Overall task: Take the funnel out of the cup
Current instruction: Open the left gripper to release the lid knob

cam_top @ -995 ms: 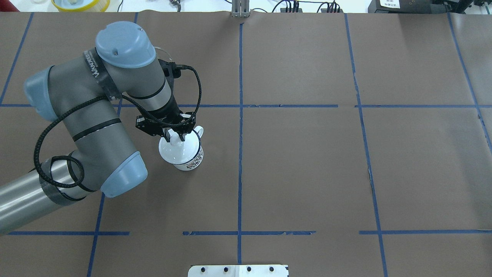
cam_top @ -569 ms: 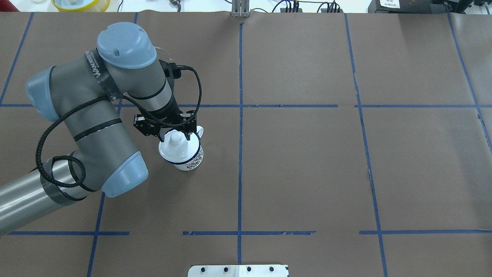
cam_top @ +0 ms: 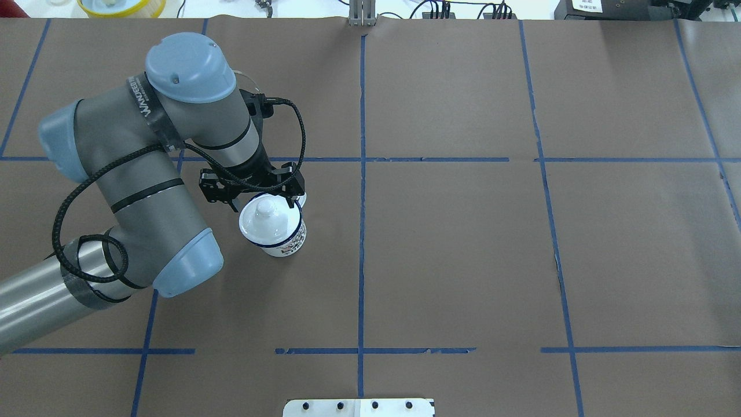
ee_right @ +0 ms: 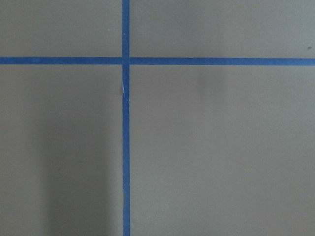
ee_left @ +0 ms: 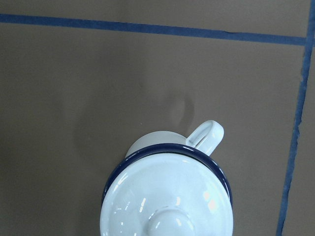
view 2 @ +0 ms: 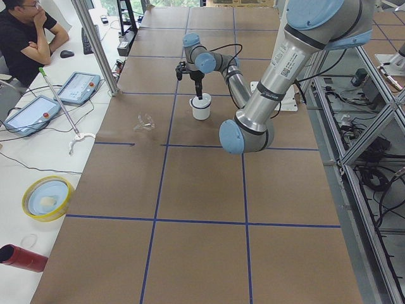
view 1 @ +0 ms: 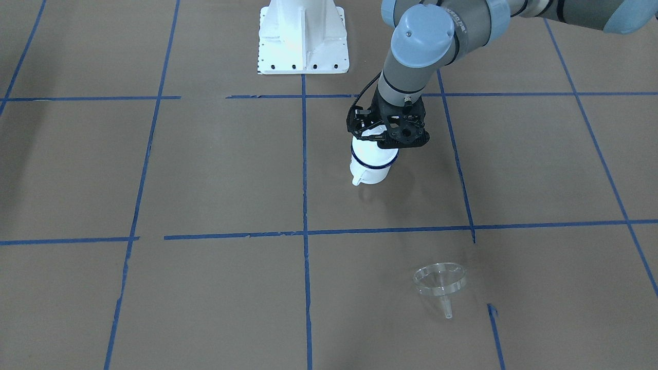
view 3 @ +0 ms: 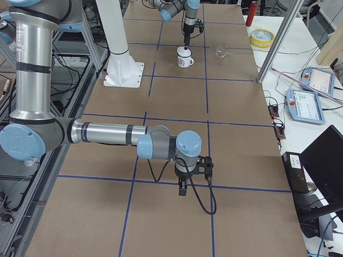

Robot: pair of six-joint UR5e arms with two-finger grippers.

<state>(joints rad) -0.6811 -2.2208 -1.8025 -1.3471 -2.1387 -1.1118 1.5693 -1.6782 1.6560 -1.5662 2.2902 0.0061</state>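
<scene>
The cup (cam_top: 282, 240), a white enamel mug with a dark blue rim, stands on the table with a white domed lid (cam_top: 267, 223) on it. It also shows in the front view (view 1: 369, 165) and the left wrist view (ee_left: 147, 150). My left gripper (cam_top: 263, 201) hovers just above the lid's knob with its fingers spread apart, open and empty. The clear funnel (view 1: 440, 283) lies on its side on the table, well away from the cup, toward the operators' side. My right gripper (view 3: 183, 190) shows only in the exterior right view; I cannot tell whether it is open or shut.
The table is covered in brown paper (cam_top: 463, 243) with blue tape lines. The white robot base plate (view 1: 303, 36) stands at the robot's edge. A yellow bowl (view 2: 44, 197) and tablets (view 2: 31, 114) lie on the side bench near a seated operator.
My left gripper was shut on the lid's knob; it has opened, let the knob go and risen slightly. The lid stays on the cup.
</scene>
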